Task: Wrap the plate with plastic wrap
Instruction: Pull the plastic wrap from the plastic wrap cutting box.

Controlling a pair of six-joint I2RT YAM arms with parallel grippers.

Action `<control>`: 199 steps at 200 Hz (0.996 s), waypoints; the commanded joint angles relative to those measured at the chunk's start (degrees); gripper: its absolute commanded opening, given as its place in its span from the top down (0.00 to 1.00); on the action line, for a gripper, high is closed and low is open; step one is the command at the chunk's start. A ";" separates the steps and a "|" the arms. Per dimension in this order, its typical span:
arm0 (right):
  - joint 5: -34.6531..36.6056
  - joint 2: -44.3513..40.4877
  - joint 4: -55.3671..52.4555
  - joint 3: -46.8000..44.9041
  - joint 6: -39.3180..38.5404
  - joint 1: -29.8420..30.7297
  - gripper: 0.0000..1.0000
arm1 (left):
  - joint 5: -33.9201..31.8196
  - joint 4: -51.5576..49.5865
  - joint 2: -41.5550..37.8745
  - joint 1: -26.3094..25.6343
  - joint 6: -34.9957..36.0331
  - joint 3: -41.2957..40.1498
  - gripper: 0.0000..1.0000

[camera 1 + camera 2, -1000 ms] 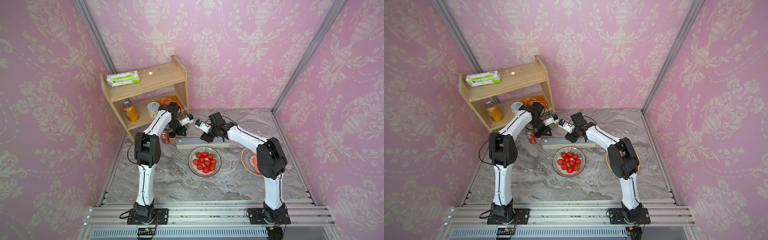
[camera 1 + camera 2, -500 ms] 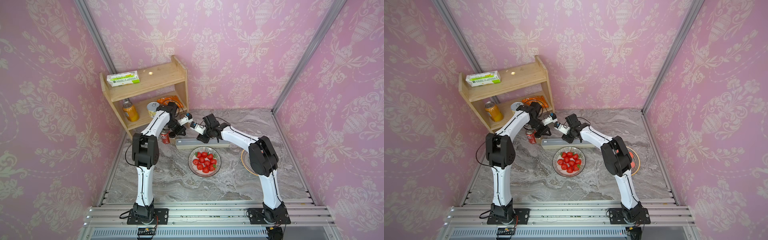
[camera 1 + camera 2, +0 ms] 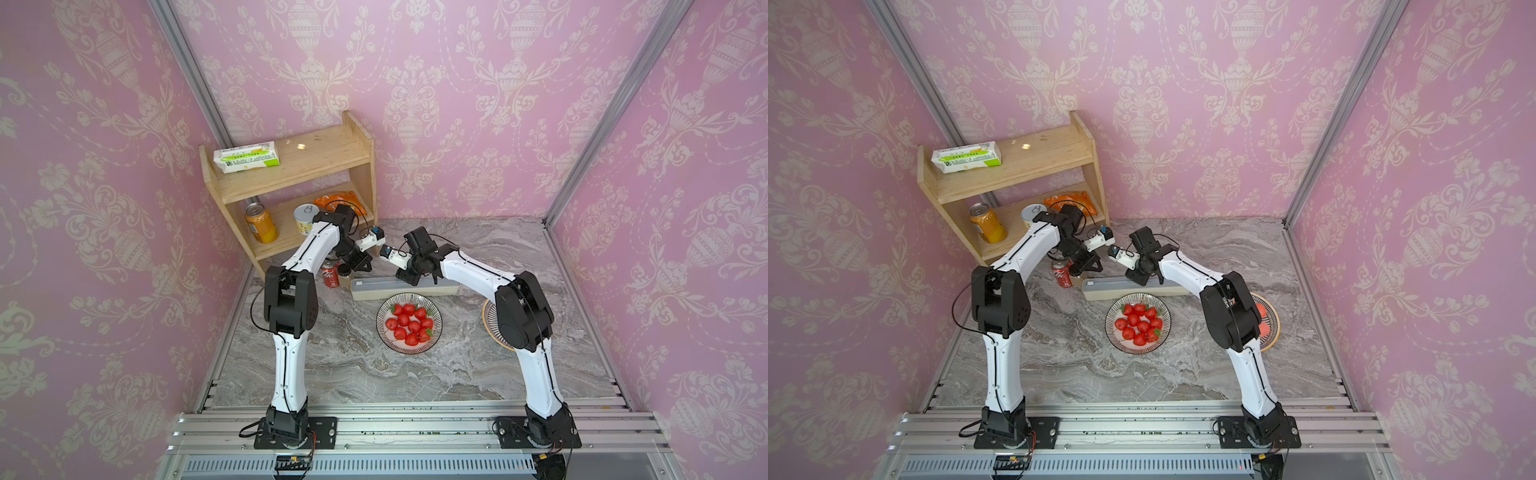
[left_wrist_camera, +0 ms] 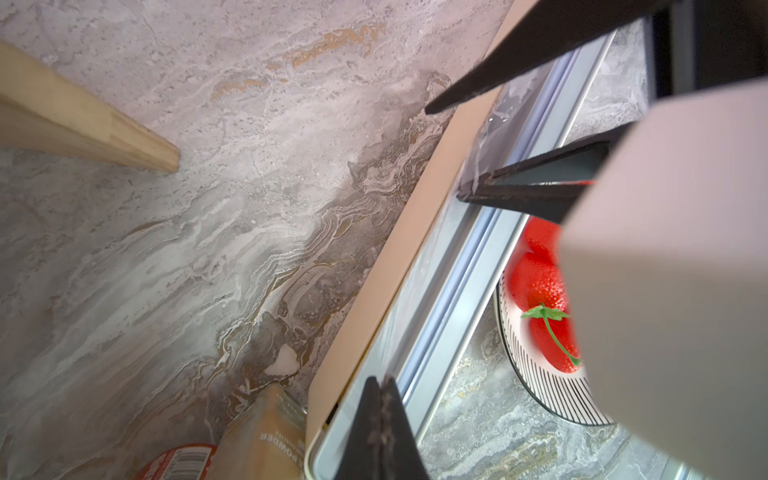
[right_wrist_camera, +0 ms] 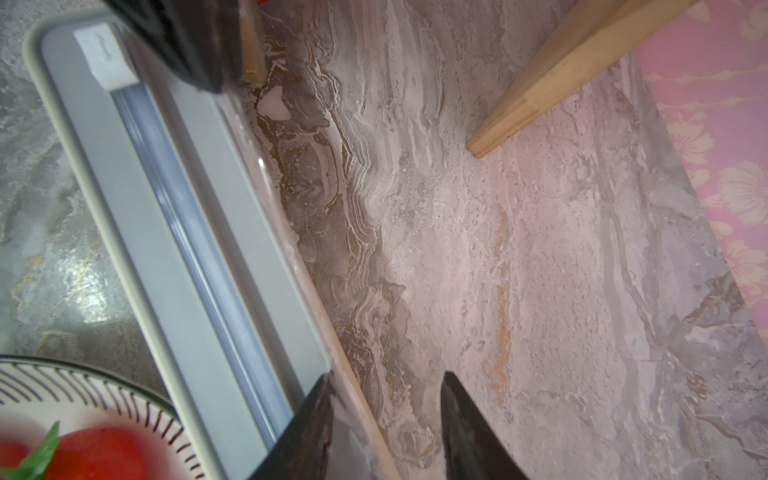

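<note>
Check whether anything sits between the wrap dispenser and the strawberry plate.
Nothing visible does: the dispenser lies right behind the plate, nothing between them. The red can stands beyond the dispenser's left end, outside that path.

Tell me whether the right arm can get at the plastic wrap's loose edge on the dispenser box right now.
Probably yes. The right end effector is open, straddling the far edge of the box, where the wrap lies; nothing else sits between its fingers.

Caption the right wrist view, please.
Right gripper, jaws apart, straddling the edge of the plastic wrap dispenser box, beside a striped plate of strawberries.
</note>
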 commanded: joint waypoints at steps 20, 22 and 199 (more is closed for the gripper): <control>3.11 2.60 -7.36 1.61 -5.34 0.40 0.60 | 1.70 2.02 -4.35 0.99 -0.56 -1.90 1.00; 3.18 2.63 -7.43 1.60 -5.45 0.37 0.60 | 1.70 2.04 -4.39 1.01 -0.56 -1.95 1.00; 11.75 -2.77 -10.39 -5.75 -9.11 -5.68 0.62 | 2.01 2.89 -4.84 1.31 -0.91 -3.23 1.00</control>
